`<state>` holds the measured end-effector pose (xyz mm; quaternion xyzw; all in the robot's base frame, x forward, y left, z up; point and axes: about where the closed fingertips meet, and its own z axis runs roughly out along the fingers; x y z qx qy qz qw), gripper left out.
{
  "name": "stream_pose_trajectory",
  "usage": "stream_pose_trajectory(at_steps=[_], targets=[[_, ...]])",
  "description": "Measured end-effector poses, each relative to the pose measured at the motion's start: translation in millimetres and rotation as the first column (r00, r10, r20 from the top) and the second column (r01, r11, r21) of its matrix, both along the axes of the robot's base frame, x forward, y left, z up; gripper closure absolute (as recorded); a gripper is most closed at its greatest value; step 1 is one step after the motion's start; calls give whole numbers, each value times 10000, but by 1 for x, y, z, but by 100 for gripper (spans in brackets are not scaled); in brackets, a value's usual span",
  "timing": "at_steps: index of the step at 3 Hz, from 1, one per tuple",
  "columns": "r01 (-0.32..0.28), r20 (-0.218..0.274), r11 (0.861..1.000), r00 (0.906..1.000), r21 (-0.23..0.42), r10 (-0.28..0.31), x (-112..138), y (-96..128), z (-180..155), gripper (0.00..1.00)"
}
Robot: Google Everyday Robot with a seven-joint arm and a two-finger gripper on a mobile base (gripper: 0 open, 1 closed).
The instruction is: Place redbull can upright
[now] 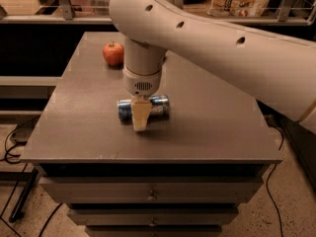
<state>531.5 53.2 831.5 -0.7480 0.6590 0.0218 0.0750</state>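
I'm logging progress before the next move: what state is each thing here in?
Can: lying on its side on the table, not yet upright.
Gripper: down at the can's middle.
Apple: standing near the table's far left corner, apart from the can.
Drawers: shut.

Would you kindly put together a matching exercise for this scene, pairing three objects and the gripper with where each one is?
Things:
1. slim blue-and-silver metal redbull can
2. round red apple
3. cream-coloured gripper
4. grey drawer with a small knob

Places:
A. near the far left corner of the grey tabletop
B. lying on its side in the middle of the tabletop
C. under the tabletop's front edge
D. pointing down over the can's middle, covering part of it

Pairs: 1-B, 2-A, 3-D, 4-C.
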Motion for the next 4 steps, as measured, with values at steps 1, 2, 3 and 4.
stream_pose_trajectory(at_steps=[1,2,3,4], targets=[[258,-23,9991,9997,328,-257,-1,1,7,65],[285,280,9905,9991,1343,-325,-3,8,36,88],[220,730,9525,9963,3038,-463,-4,6,72,100],[131,1126,8776,9907,4792,-763,3,-5,105,100]])
